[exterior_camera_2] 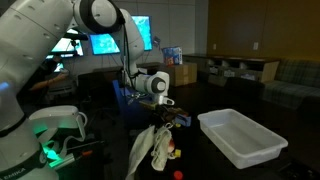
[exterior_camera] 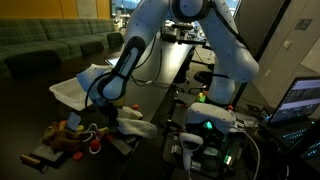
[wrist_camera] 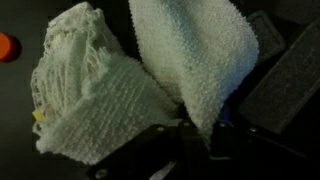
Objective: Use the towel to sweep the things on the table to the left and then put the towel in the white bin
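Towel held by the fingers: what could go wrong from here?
1. The towel hangs loosely from the part-open fingers; it might slip out before reaching the white bin.
2. Its hanging end is close to the toys and could drag one along.
3. Cloth fills about half of the wrist view, so that camera shows only part of the table.

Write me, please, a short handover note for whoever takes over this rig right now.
The gripper: jaws part open, pinching the soft white cloth towel, which hangs from them above the black table.
Things: the small red, yellow and brown toys lie bunched together on the table, near the shallow translucent-white plastic bin, which looks empty.
Done: the sweep appears finished, judging by the heap.
Left: carry the towel over the bin and release it inside.
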Motion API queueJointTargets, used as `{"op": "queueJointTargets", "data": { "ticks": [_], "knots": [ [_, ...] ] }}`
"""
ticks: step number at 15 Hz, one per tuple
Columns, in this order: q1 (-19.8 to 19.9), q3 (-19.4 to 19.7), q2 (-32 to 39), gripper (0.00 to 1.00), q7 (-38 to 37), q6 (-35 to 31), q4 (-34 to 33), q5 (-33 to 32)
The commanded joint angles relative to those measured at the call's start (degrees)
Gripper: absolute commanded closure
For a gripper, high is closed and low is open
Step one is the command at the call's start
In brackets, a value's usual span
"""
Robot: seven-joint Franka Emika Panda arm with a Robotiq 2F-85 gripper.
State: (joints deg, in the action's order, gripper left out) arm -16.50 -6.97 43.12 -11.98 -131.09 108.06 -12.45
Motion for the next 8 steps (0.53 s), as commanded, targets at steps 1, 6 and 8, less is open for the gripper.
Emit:
{"op": "queueJointTargets", "data": {
  "ticks": [1, 6, 8],
  "knots": [
    [-2.3, -1.6, 6.9, 0.85, 3.5, 3.6, -11.9, 2.0],
    [-6.0, -2.0, 11.2, 0.86, 2.7, 4.9, -23.3, 2.2],
    [-6.5, -2.5, 12.2, 0.85, 2.9, 5.9, -27.3, 3.4]
  ]
}}
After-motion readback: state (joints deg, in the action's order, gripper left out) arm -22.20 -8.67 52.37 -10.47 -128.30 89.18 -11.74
